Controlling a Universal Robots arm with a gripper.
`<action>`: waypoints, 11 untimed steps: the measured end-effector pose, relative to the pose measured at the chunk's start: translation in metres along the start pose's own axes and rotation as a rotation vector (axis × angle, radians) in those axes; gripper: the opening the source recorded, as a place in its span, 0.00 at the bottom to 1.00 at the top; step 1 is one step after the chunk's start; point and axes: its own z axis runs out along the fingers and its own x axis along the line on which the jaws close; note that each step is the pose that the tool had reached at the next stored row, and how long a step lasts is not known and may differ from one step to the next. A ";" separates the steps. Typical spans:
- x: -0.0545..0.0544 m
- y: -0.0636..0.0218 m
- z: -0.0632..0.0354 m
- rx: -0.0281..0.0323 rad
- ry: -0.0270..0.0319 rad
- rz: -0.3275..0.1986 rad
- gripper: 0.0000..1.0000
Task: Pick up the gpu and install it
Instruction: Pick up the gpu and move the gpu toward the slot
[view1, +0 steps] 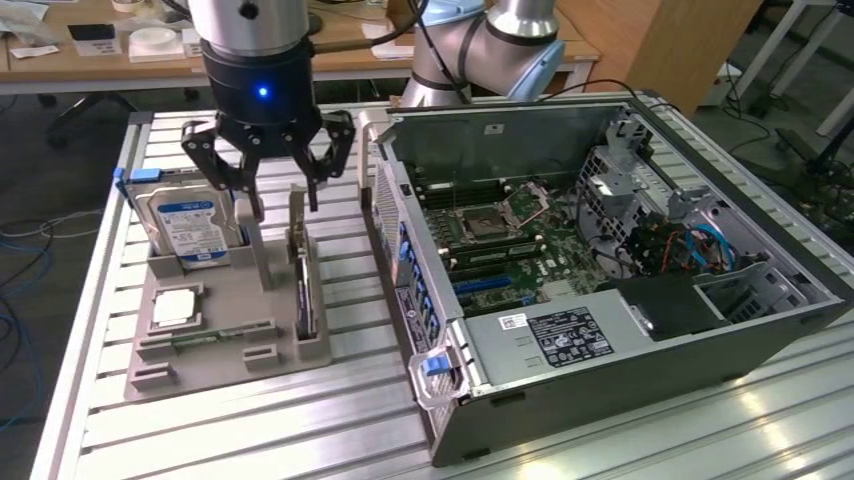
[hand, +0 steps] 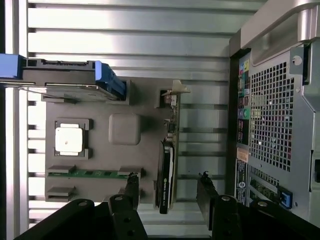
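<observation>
Over the grey holder tray on the slatted metal table, found the gripper hanging with fingers spread wide apart, gripping nothing. Saw the gpu just below, standing on its long edge in a slot on the tray's side nearer the computer case, untouched. From the wrist view, found the gripper with one fingertip to either side of the gpu, both clear of the dark card, the pale bracket at the card's far end. Noted a hard drive with a blue-white label upright on the tray's other side, a square silver processor chip lying flat, and a green memory stick beside that. Found the case lying open next to the tray, motherboard exposed.
</observation>
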 end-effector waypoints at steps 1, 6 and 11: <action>0.000 -0.0002 0.0009 0.0002 0.0002 -0.001 0.59; 0.000 -0.0007 0.0076 0.0001 0.0005 -0.007 0.59; 0.000 -0.0010 0.0131 0.0001 0.0007 -0.010 0.59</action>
